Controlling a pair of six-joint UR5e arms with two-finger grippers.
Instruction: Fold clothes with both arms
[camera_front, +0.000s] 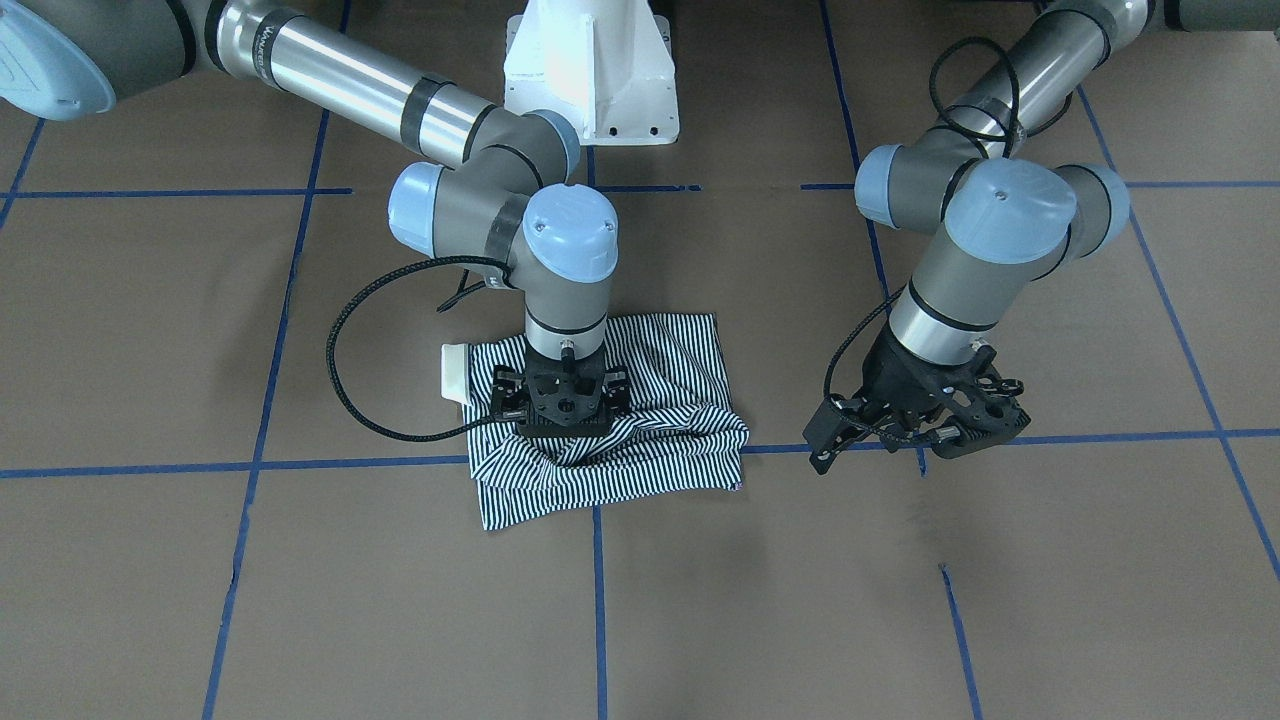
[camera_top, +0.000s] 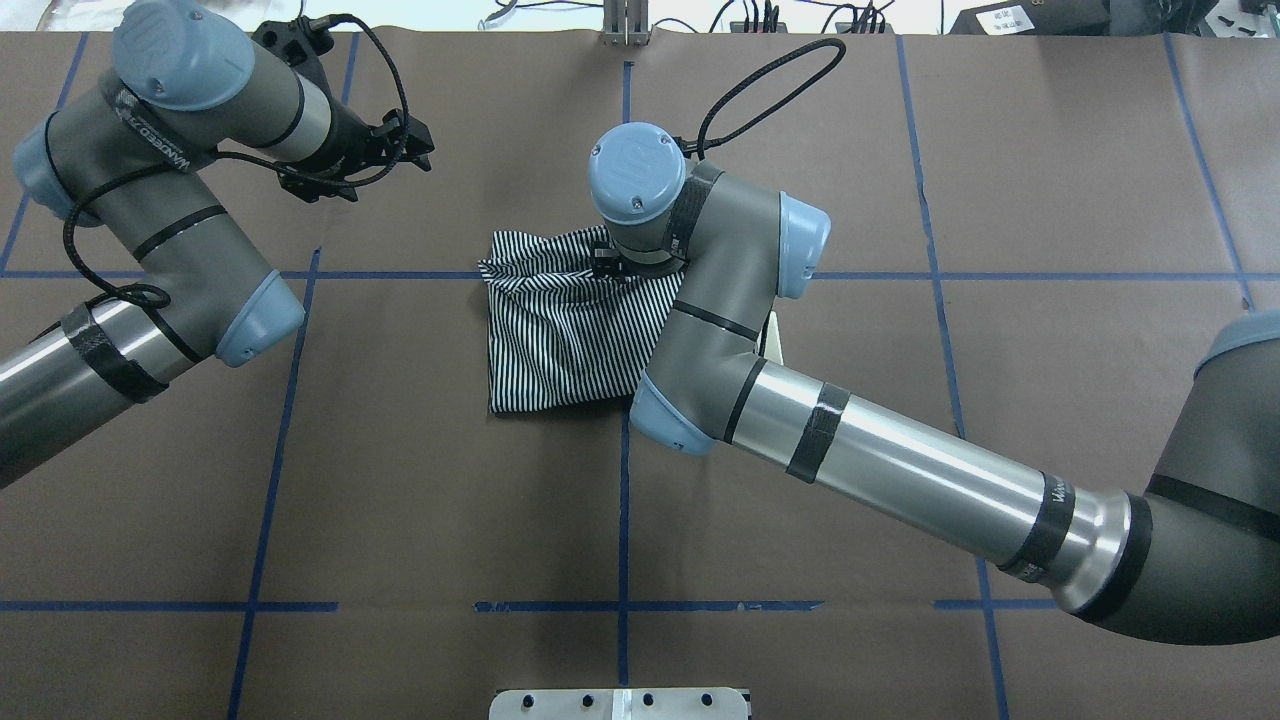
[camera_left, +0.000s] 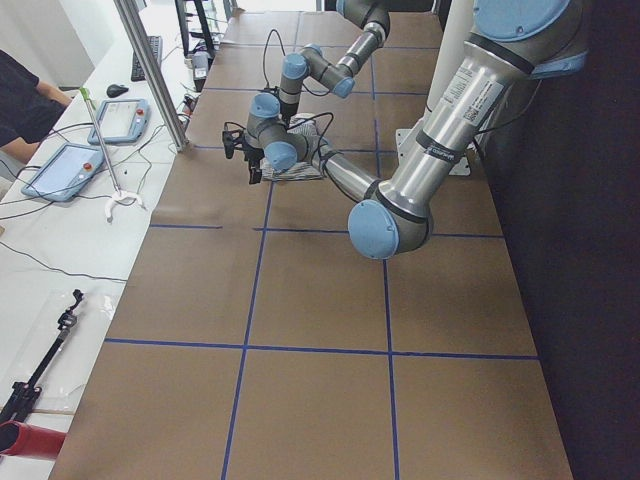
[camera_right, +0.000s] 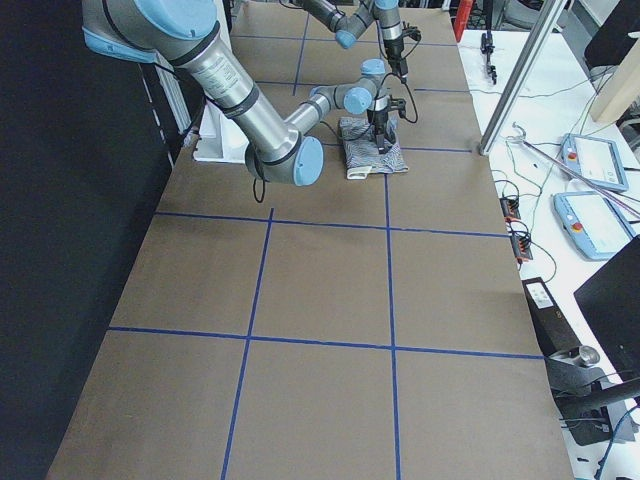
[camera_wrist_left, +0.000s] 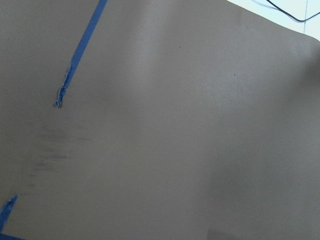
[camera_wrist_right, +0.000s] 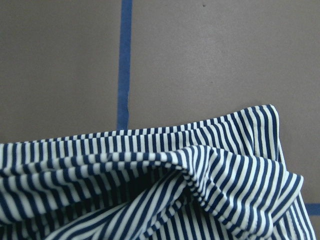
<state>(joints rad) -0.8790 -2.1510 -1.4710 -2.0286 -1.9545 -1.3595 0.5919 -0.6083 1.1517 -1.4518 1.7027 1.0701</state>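
One striped shirt (camera_front: 640, 475) beneath right tool (camera_front: 562, 425)

On my front feed the polo shirt (camera_front: 640, 470) at centre reads as thin navy-and-white stripes, with a plain cream collar (camera_front: 455, 372) at its left edge. The table (camera_front: 150, 330) under it is flat brown, ruled into big squares by blue tape lines (camera_front: 250, 465). The right arm (camera_front: 350, 85) at upper left and the left arm (camera_front: 960, 290) at upper right both show silver-grey tubes, darker grey joints and light blue caps. I see the right gripper (camera_front: 562, 425), the left gripper (camera_front: 890, 450) and the cables (camera_front: 335, 370) all black. The pedestal (camera_front: 590, 70) at top centre is white.
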